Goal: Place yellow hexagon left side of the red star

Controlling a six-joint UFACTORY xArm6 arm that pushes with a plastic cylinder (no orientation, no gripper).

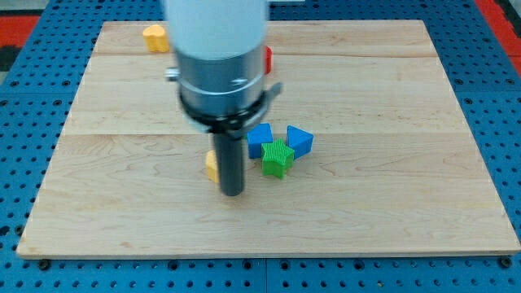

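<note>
My tip (233, 194) rests on the board at the middle, a little toward the view's bottom. A yellow block (212, 166) sits touching the rod's left side, mostly hidden, so its shape is unclear. Another yellow block (155, 37), heart-shaped, lies at the view's top left. A red block (267, 59) peeks out from behind the arm's white body at the top; its shape is hidden. Right of the rod sit a blue block (260, 138), a green block (278, 158) and a second blue block (299, 141), clustered together.
The wooden board (391, 203) lies on a blue pegboard table (496, 81). The arm's white and dark body (220, 65) covers the board's top middle.
</note>
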